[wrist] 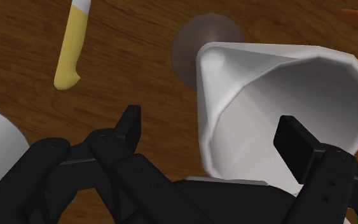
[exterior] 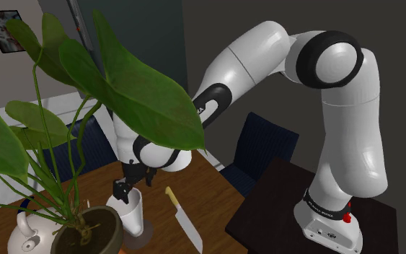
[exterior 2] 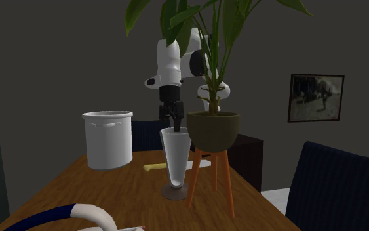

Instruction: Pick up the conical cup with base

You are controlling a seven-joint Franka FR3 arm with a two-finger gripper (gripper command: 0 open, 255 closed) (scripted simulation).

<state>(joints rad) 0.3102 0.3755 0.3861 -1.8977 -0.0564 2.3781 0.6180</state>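
Conical cup stands with one wall between the parted jaws.

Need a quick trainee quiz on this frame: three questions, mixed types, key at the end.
1. True or false: the jaws are shut on the conical cup.
2. What lies on the table near the cup? A) a yellow-handled knife B) a spoon C) a fork
3. Fill in: the cup stands ____ on its round dark base.

Key: 1 false, the jaws stand open, one inside the cup and one outside its wall. 2 A. 3 upright.
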